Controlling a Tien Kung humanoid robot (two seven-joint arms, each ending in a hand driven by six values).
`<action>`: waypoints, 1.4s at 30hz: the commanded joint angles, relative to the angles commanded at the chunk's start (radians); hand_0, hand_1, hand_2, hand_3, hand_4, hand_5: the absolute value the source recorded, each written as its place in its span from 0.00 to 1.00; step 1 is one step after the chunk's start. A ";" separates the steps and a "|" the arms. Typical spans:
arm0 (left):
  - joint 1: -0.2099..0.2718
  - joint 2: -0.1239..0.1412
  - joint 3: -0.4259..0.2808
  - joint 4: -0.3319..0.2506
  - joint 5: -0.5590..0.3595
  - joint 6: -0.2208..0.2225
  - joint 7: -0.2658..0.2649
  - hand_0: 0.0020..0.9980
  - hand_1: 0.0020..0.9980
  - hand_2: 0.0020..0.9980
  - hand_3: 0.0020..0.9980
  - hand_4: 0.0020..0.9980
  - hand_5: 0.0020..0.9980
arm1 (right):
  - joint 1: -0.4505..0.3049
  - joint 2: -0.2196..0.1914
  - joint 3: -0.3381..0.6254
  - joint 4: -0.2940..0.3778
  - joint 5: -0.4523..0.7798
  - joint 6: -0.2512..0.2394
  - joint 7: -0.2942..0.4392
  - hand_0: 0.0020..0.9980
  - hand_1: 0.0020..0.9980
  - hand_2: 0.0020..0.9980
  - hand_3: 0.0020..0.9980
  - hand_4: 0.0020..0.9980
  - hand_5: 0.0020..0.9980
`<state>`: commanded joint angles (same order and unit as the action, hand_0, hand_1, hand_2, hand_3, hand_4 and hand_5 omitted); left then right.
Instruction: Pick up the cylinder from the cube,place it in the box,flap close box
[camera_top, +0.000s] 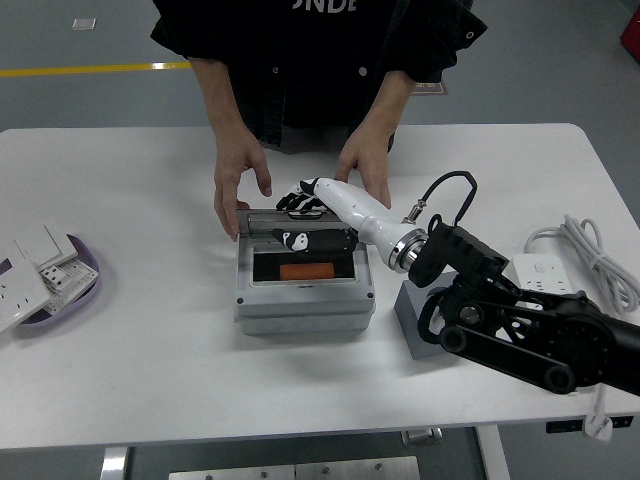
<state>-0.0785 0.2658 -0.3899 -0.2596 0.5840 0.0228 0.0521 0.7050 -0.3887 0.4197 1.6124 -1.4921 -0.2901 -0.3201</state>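
Note:
An orange cylinder (305, 271) lies inside the grey box (303, 305) at the table's middle. The box's clear lid (262, 233) is hinged at the far side and leans forward over the opening, partly down. My right hand (301, 201), white with black fingers, rests with spread fingers on the lid's top edge and holds nothing. The grey cube (428, 326) stands right of the box, partly behind my right arm, with nothing on it. A person at the far side has one hand (238, 182) at the box's far left corner and the other hand (363, 166) by its far right.
A purple dish (70, 287) with white socket plates sits at the left edge. A white power strip (552, 277) with its coiled cable (598, 262) lies at the right. My black right arm (520, 325) reaches over the table's right front.

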 joint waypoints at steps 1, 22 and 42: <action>0.000 0.000 0.000 0.000 0.001 0.000 0.000 0.60 0.62 0.62 0.64 0.68 0.21 | -0.008 -0.005 -0.001 0.017 -0.005 0.000 0.000 0.73 0.64 0.66 0.65 0.70 0.45; 0.009 0.004 -0.017 0.000 0.008 0.001 -0.003 0.60 0.62 0.62 0.64 0.67 0.21 | -0.289 -0.116 0.292 0.137 0.143 -0.028 0.114 0.69 0.63 0.66 0.65 0.67 0.43; 0.024 0.029 0.009 -0.006 0.000 -0.006 -0.008 0.60 0.62 0.62 0.64 0.67 0.21 | -0.602 -0.033 0.882 0.022 0.553 -0.154 0.452 0.62 0.61 0.62 0.63 0.67 0.41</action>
<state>-0.0549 0.2946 -0.3812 -0.2659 0.5836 0.0166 0.0436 0.1029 -0.4219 1.3019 1.6345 -0.9391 -0.4439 0.1320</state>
